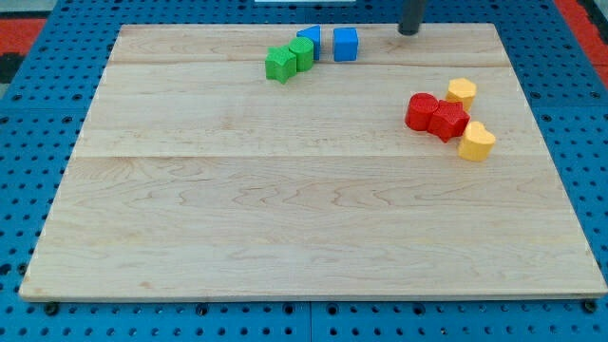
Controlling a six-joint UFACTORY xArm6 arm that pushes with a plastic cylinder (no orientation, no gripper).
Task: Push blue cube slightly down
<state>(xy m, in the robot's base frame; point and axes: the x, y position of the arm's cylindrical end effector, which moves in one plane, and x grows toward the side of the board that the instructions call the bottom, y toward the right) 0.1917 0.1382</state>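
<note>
A: Start at the view's bottom. What is nearest?

B: Only the pale wooden board (313, 228), bare across its lower half, lying on a blue perforated base (19, 142). Farther up on the view's right is a cluster: a yellow rounded block (477, 142), a red star-like block (449, 120) touching a red cylinder (421, 110), and beyond them a yellow hexagonal-looking block (462, 91).

A: And the blue cube?

B: The blue cube (346, 44) sits near the board's top edge, left of centre-right. Just to its left is a second blue block (310, 38), shape unclear, partly hidden behind two green blocks, the right green block (302, 52) touching the left green block (280, 64).

A: Where is my tip?

B: My tip (408, 31) stands at the top edge, to the view's right of the cube and apart from it. It is a bare rod, so there are no fingers to open or close.

A: Which step, then?

B: Approach, I judge. The tip must pass above the cube, then push toward the view's bottom, briefly.

A: Any writing?

B: None readable.
</note>
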